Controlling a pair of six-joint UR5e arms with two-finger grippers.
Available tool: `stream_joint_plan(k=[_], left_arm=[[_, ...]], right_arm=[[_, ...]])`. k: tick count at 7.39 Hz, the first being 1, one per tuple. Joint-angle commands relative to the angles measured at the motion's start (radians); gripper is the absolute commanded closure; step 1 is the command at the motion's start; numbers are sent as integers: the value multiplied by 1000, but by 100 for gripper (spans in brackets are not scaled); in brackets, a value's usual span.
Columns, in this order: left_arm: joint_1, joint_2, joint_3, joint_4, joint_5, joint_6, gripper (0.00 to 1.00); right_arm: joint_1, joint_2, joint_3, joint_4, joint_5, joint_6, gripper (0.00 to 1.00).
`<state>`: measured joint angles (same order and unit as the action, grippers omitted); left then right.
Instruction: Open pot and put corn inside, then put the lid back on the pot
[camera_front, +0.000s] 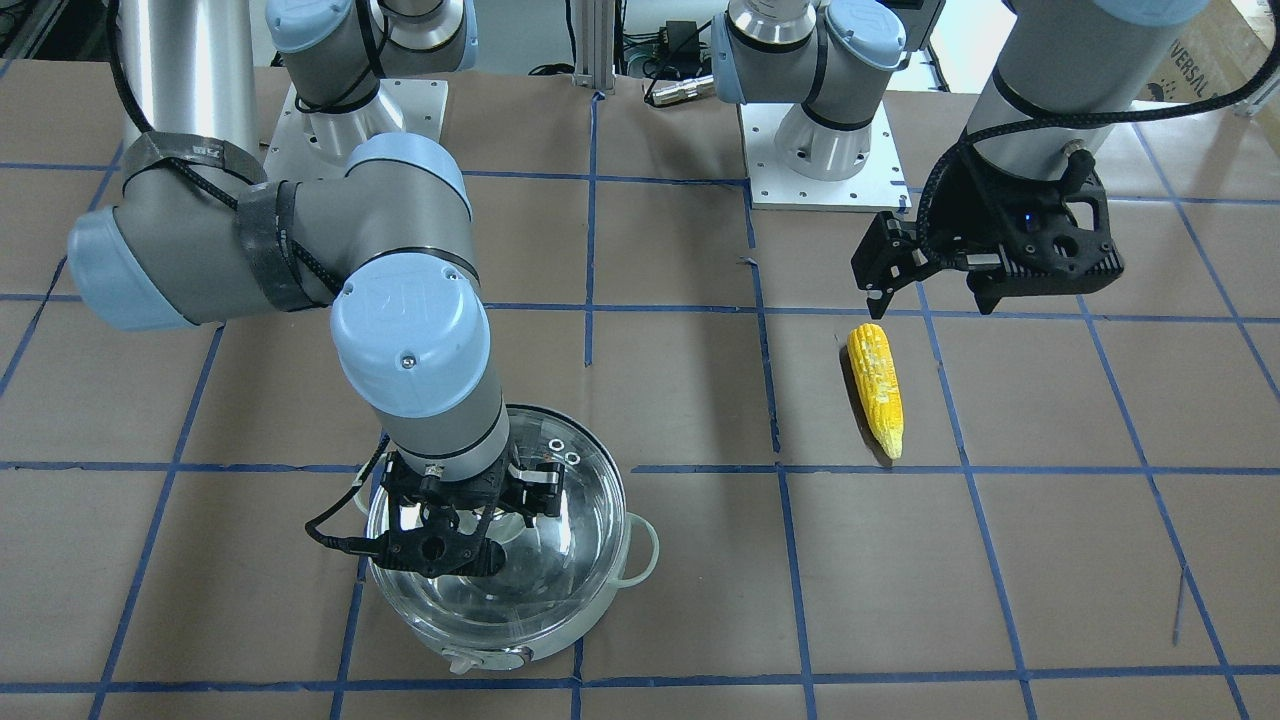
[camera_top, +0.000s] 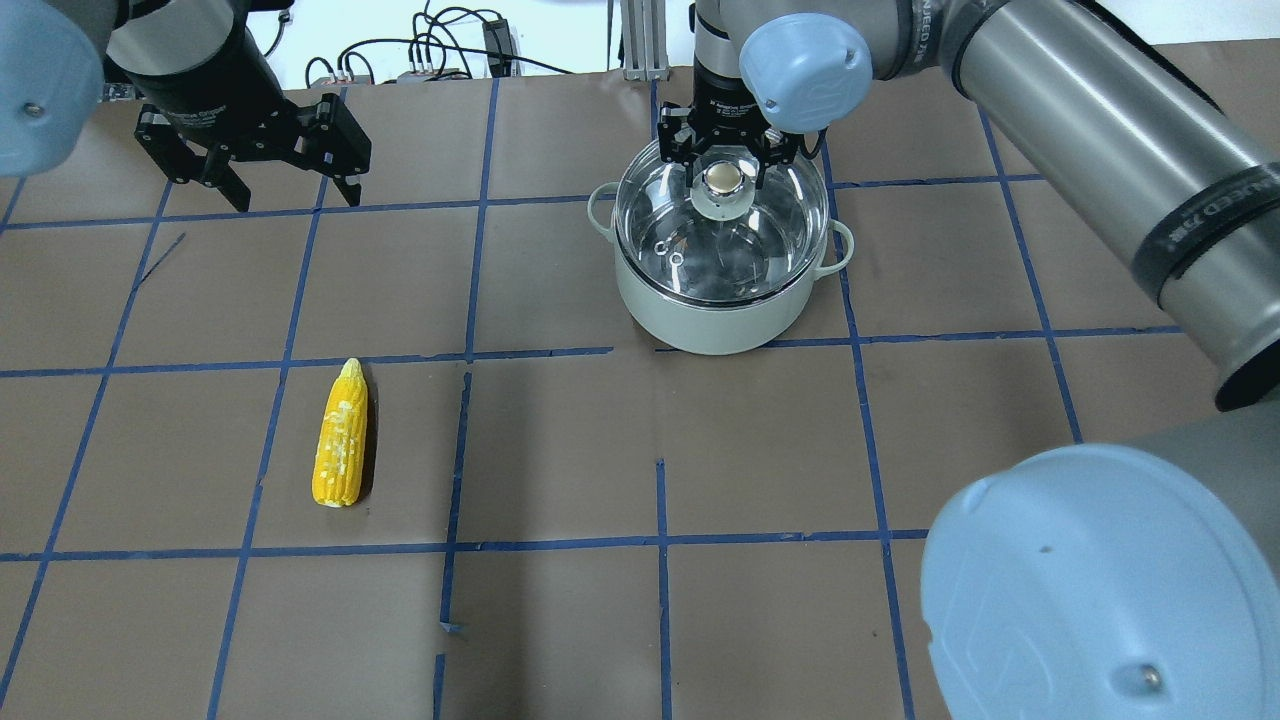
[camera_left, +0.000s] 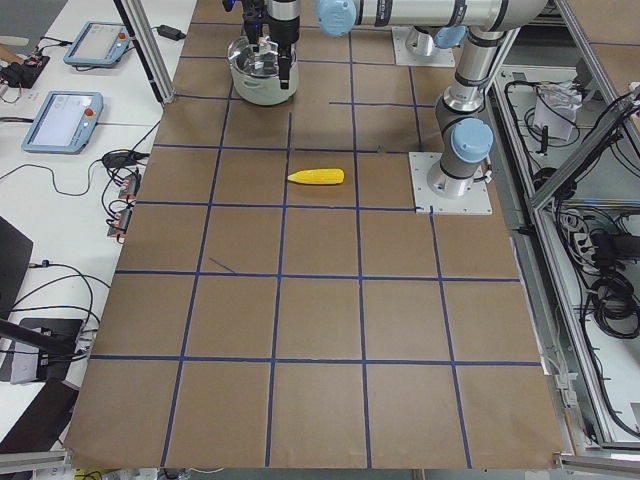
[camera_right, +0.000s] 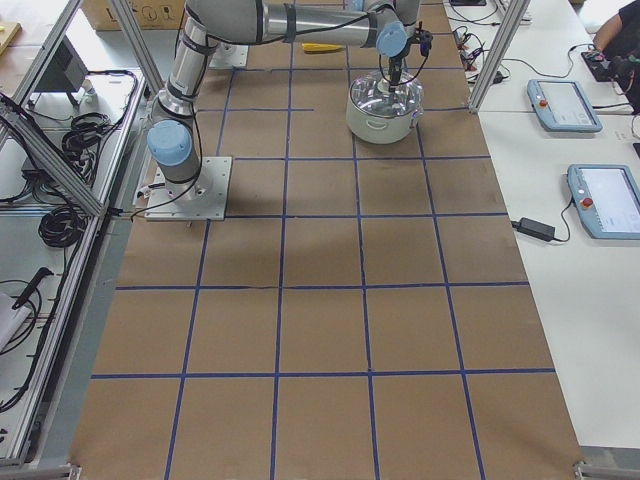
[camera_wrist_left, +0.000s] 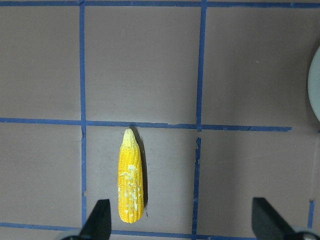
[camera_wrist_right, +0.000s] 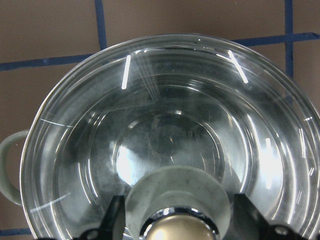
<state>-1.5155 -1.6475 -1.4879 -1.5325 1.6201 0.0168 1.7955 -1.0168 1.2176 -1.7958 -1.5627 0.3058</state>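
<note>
The pot (camera_top: 700, 320), pale green with loop side handles, stands near the top centre in the overhead view. The clear glass lid (camera_top: 745, 250) lies over its mouth; I cannot tell whether it rests on the rim or is slightly raised. My right gripper (camera_top: 727, 178) reaches down from above and is closing on the lid's cream-topped knob (camera_wrist_right: 177, 192), one finger on each side. The yellow corn (camera_top: 340, 435) lies on the table at the left, pointed tip away from the robot. My left gripper (camera_top: 290, 190) hovers open and empty beyond the corn (camera_wrist_left: 131, 177).
Brown paper with a blue tape grid (camera_top: 470, 355) covers the table. The arms' white base plates (camera_front: 825, 150) stand at the robot's side. Teach pendants (camera_right: 565, 105) lie on side tables. The right arm's wrist (camera_front: 410, 340) hangs over the pot (camera_front: 500, 655).
</note>
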Motion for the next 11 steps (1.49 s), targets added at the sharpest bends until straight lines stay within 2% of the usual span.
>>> stream_joint_plan(k=[1, 3, 6, 9, 11], left_arm=[[0, 0, 0, 0, -2, 0, 0], [0, 0, 0, 0, -2, 0, 0], [0, 2, 0, 0, 0, 2, 0], [11, 21, -26, -24, 7, 23, 0], [37, 35, -147, -3, 3, 153, 0]], right_arm=[[1, -2, 0, 9, 6, -1, 45], [1, -5, -3, 12, 4, -1, 55], [-1, -22, -16, 39, 4, -5, 57], [-21, -58, -76, 191, 6, -11, 57], [-56, -126, -101, 310, 3, -49, 57]])
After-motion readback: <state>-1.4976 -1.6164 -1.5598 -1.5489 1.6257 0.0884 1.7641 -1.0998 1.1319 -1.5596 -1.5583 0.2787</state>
